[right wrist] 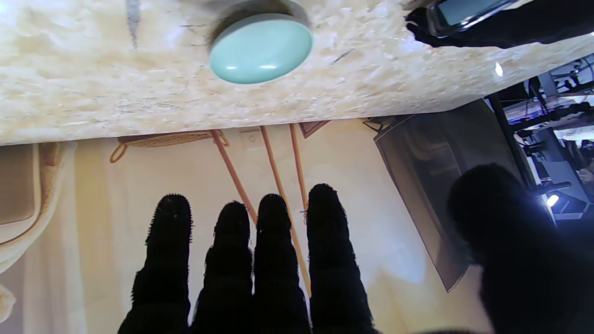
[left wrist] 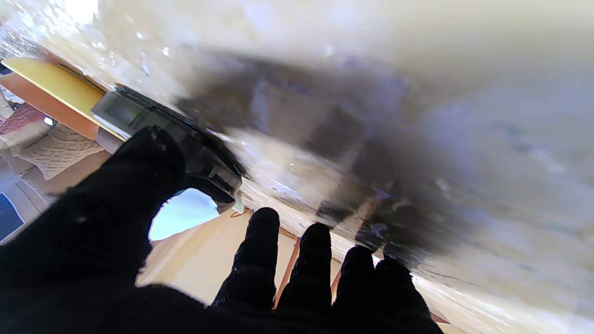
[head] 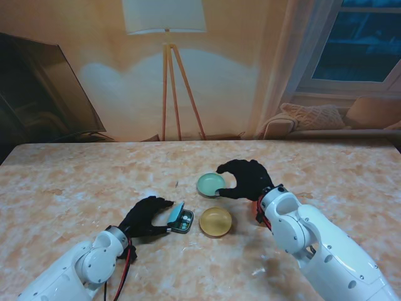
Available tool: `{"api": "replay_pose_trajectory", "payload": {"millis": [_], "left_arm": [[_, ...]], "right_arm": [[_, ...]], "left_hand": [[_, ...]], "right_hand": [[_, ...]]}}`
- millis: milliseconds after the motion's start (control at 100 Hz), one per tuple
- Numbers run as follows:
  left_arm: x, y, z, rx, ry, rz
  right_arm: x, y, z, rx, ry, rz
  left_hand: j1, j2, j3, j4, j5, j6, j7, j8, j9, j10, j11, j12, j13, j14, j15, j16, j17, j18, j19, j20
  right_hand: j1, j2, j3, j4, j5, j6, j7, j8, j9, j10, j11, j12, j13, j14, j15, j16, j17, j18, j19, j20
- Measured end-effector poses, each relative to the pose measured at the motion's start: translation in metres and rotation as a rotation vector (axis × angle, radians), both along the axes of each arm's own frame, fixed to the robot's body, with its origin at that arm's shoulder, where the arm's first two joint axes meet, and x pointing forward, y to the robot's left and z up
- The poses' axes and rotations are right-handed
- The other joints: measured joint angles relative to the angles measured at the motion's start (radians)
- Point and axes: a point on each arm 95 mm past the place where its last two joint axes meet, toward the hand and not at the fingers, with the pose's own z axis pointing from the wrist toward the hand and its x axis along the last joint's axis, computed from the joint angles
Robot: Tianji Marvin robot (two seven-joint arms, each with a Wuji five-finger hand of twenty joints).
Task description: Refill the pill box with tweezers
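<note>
The small pill box (head: 182,221) lies on the marble table with its teal lid (head: 175,213) raised. My left hand (head: 147,215) in its black glove is at the box's left side, thumb (left wrist: 148,162) pressed on the box (left wrist: 204,162), the four fingers stretched past the lid. A green dish (head: 210,184) stands farther from me, and my right hand (head: 246,179) curls beside its right rim, holding nothing. In the right wrist view the fingers (right wrist: 274,241) are straight, below the dish (right wrist: 261,48). I cannot make out tweezers, but pills show in the box.
A yellow dish (head: 215,222) sits just right of the pill box, also in the left wrist view (left wrist: 55,83). The marble table (head: 75,188) stretches wide to both sides. A floor lamp and sofa stand beyond its far edge.
</note>
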Motion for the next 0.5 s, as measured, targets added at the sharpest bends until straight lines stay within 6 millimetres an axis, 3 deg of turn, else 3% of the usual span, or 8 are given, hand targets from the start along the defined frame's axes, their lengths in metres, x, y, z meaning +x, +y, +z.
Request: {"api": "replay_pose_trajectory", "payload": {"millis": [180,420,450,500], "left_arm": [[0.0,-0.001,0.0,0.007,-0.001,-0.003],[0.001,-0.002,-0.001,0.005,-0.004,-0.002],[0.001,-0.002,-0.001,0.005,-0.004,-0.002],[0.001,-0.003,-0.001,0.005,-0.003,-0.003]], "right_arm": [[-0.002,0.021,-0.001,0.043,0.008,0.032],[-0.01,0.049,-0.004,0.112,-0.003,0.065],[-0.011,0.052,-0.005,0.115,0.002,0.07],[-0.013,0.057,-0.008,0.117,0.01,0.08]], "left_hand": [[0.017,0.0,-0.001,0.0,0.013,-0.001,0.012,0.014,-0.001,-0.001,-0.003,-0.001,0.0,0.0,-0.003,0.0,0.0,0.0,-0.002,0.0],[0.021,0.0,-0.001,0.0,0.026,-0.003,0.021,0.031,-0.001,-0.001,-0.003,-0.001,-0.001,0.0,-0.003,0.0,-0.001,0.0,-0.003,0.0],[0.021,0.0,-0.001,0.0,0.026,-0.003,0.021,0.031,-0.001,-0.001,-0.003,-0.001,-0.001,0.0,-0.003,0.0,-0.001,0.0,-0.003,0.0],[0.021,0.0,-0.001,0.0,0.026,-0.003,0.021,0.031,-0.001,-0.001,-0.003,-0.001,-0.004,0.0,-0.003,0.0,-0.002,0.0,-0.003,0.0]], "right_hand": [[0.05,0.001,0.013,0.01,0.062,-0.014,0.046,0.024,0.075,-0.021,0.042,0.001,0.062,-0.012,0.052,0.023,0.044,-0.01,0.047,0.023],[0.105,0.022,0.034,0.01,0.205,-0.119,0.205,0.06,0.266,-0.087,0.096,0.003,0.212,-0.053,0.157,0.073,0.133,-0.055,0.111,0.057],[0.129,0.015,0.034,0.01,0.224,-0.134,0.252,0.024,0.281,-0.093,0.114,0.003,0.227,-0.057,0.17,0.079,0.144,-0.065,0.119,0.066],[0.167,0.016,0.034,-0.036,0.223,-0.17,0.337,-0.059,0.318,-0.109,0.119,0.019,0.252,-0.068,0.194,0.089,0.162,-0.08,0.133,0.072]]}}
